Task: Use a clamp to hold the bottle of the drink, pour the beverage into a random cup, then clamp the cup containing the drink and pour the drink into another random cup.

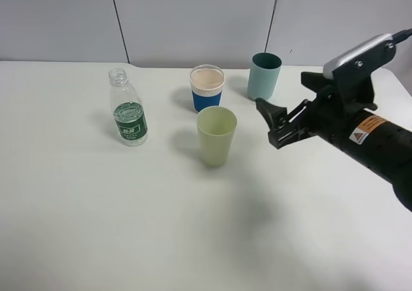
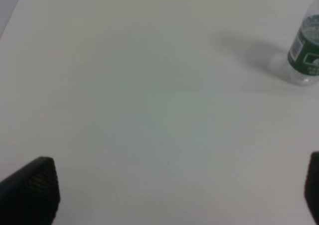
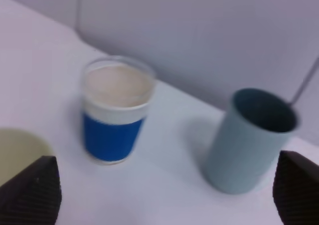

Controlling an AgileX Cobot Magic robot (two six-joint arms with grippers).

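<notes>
A clear, uncapped bottle (image 1: 129,114) with a green label stands upright at the table's left; it also shows in the left wrist view (image 2: 305,51). A clear cup with a blue sleeve (image 1: 206,89) (image 3: 115,110) looks pale beige inside. A teal cup (image 1: 264,75) (image 3: 251,140) stands to its right and looks empty. A light green cup (image 1: 216,135) stands in front of them. My right gripper (image 1: 284,94) (image 3: 164,190) is open and empty, just right of the green cup and in front of the teal cup. My left gripper (image 2: 172,190) is open over bare table, well away from the bottle.
The white table (image 1: 96,226) runs to a grey panelled wall (image 1: 193,14) behind the cups. The right arm (image 1: 373,140) comes in from the right edge. The left arm is out of the exterior view.
</notes>
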